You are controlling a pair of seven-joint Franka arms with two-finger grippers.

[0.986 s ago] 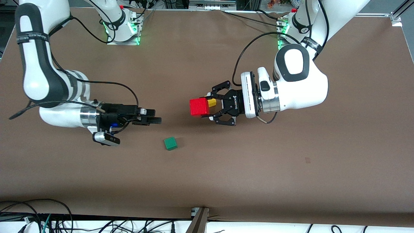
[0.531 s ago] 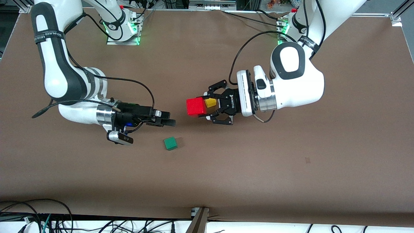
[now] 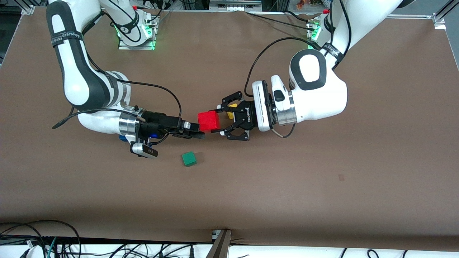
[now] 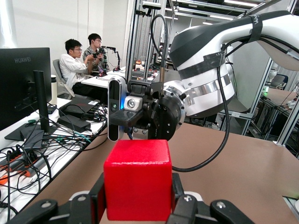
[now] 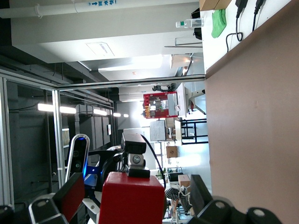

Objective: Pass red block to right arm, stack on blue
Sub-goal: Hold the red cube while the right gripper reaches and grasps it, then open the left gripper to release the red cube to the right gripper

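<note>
The red block [image 3: 208,121] is clamped in my left gripper [image 3: 216,120], the ROBOTIQ one, which holds it in the air over the middle of the table. In the left wrist view the block [image 4: 138,184] fills the space between the two fingers. My right gripper [image 3: 198,131] is open, with its slim black fingers on either side of the block's free end. In the right wrist view the block [image 5: 133,198] sits between the fingers [image 5: 70,196] with a gap on each side. A bit of the blue cube [image 3: 123,138] shows under the right wrist cuff.
A green cube [image 3: 189,158] lies on the table nearer to the front camera than the two grippers. A yellow cube [image 3: 232,106] lies under the left gripper, partly hidden by its fingers. The brown table [image 3: 322,179] is bare toward the front camera.
Both arms have moved toward each other over the middle of the table. The right gripper's open fingers have come up to the red block, which the left gripper still holds.
</note>
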